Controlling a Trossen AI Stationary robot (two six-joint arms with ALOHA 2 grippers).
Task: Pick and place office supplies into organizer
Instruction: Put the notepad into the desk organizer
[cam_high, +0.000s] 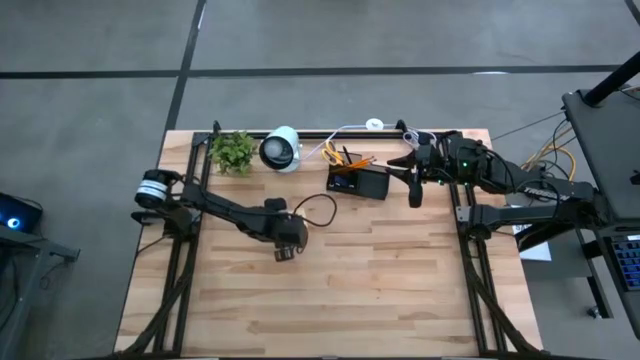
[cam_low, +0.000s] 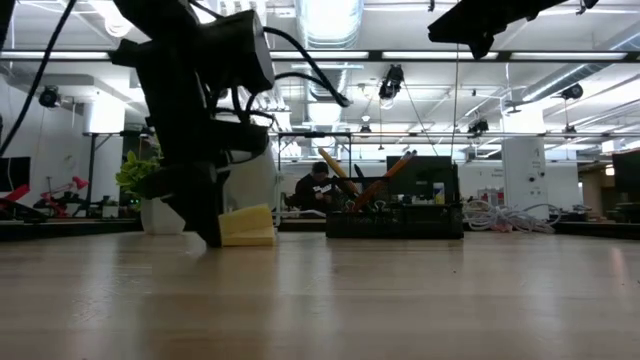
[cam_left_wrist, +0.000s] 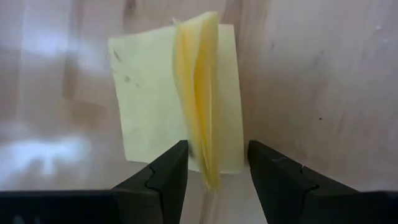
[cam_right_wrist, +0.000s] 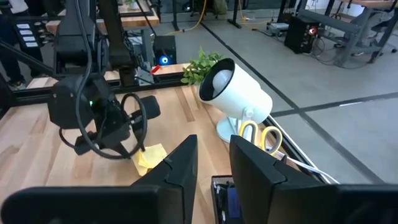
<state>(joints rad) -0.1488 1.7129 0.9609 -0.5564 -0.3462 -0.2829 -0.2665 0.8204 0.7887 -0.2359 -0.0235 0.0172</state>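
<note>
The yellow sticky-note pad (cam_left_wrist: 155, 106) lies on the table left of centre, some of its sheets bunched up into a ridge; in the low view the pad (cam_low: 246, 225) looks wedge-shaped. My left gripper (cam_left_wrist: 217, 162) (cam_high: 285, 250) is down over it, open, one finger on each side of the ridge. The black organizer (cam_high: 358, 181) stands at the far edge with yellow-handled scissors (cam_high: 330, 152) and orange pencils (cam_high: 360, 160) sticking up from it. My right gripper (cam_high: 413, 190) hovers high beside the organizer's right end, with a narrow gap between its fingers (cam_right_wrist: 214, 168) and nothing in it. My left gripper comes at the sticky-note pad from above, pointing down, its fingers standing on either side of the raised bunch of sheets (cam_left_wrist: 199, 93). One finger (cam_left_wrist: 168, 174) stands right against that bunch; whether it touches I cannot tell. The pad's lower sheets lie flat on the table.
A white round lamp-like device (cam_high: 281, 149) and a green potted plant (cam_high: 232, 150) stand at the far edge, left of the organizer. A white cable (cam_high: 350, 127) runs along the far rail. A black cable (cam_high: 318, 210) loops off the left arm. The table's near half is bare wood (cam_high: 350, 300).
</note>
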